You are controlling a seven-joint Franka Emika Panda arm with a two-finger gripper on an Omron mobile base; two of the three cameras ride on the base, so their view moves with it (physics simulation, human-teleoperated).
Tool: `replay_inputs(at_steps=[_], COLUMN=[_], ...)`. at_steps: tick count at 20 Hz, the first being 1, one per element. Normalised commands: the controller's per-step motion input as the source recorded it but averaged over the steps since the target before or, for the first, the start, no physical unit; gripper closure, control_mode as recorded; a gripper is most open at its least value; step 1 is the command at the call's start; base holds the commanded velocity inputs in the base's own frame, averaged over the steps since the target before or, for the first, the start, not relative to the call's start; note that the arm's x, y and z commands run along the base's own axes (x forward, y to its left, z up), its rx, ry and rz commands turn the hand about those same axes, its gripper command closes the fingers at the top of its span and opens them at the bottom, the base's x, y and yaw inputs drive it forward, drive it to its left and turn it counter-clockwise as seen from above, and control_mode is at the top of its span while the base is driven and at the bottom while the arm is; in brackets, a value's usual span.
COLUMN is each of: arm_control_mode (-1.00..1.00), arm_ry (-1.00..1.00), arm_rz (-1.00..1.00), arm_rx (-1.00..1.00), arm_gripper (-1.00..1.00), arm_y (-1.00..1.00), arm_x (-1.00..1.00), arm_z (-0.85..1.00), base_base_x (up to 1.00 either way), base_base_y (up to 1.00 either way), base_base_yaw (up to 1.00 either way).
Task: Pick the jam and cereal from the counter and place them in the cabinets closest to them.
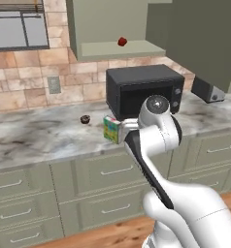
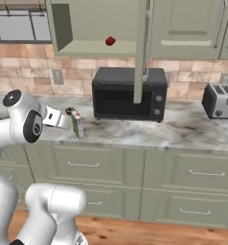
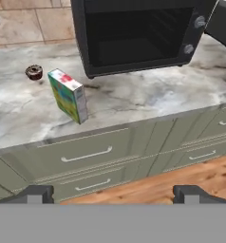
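The cereal (image 3: pixel 67 95), a small green-yellow box with pale sides, stands upright on the counter in front of the microwave's left corner, also seen as the cereal (image 1: pixel 111 129) and the cereal (image 2: pixel 77 123). My gripper (image 3: pixel 115 194) is open, its fingertips (image 3: pixel 39 192) wide apart, and it hangs back from the counter's front edge, well short of the box. From the right base the gripper (image 2: pixel 63 122) sits just left of the box. The jam (image 1: pixel 122 41), a small red jar, rests on the shelf of the open cabinet (image 1: pixel 112 48); the jam (image 2: pixel 110 41) looks tilted.
A black microwave (image 1: pixel 144 89) stands behind the box. A brown doughnut (image 3: pixel 34 72) lies to the box's left. The cabinet door (image 2: pixel 141 48) hangs open above the microwave. A toaster (image 2: pixel 219 100) is at the far right. Drawers (image 3: pixel 86 154) run below the counter.
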Motion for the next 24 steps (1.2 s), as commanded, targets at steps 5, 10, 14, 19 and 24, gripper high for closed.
replay_inputs(at_steps=[5, 10, 14, 19, 24], arm_control_mode=[1.00, 1.00, -1.00, -1.00, -1.00], arm_ry=[0.00, 0.00, 0.00, 0.00, 0.00], arm_rz=[0.00, 0.00, 0.00, 0.00, 0.00], arm_rx=[0.00, 0.00, 0.00, 0.00, 0.00], arm_gripper=[-1.00, -1.00, -1.00, -1.00, -1.00], arm_y=[0.00, 0.00, 0.00, 0.00, 0.02], arm_x=[0.00, 0.00, 0.00, 0.01, 0.00], arm_z=[0.00, 0.00, 0.00, 0.00, -0.08], base_base_x=[0.62, 0.56, 0.20, 0.00, 0.00], base_base_y=[0.14, 0.14, 0.09, 0.00, 0.00], base_base_yaw=[-0.03, -0.03, -0.02, 0.00, 0.00])
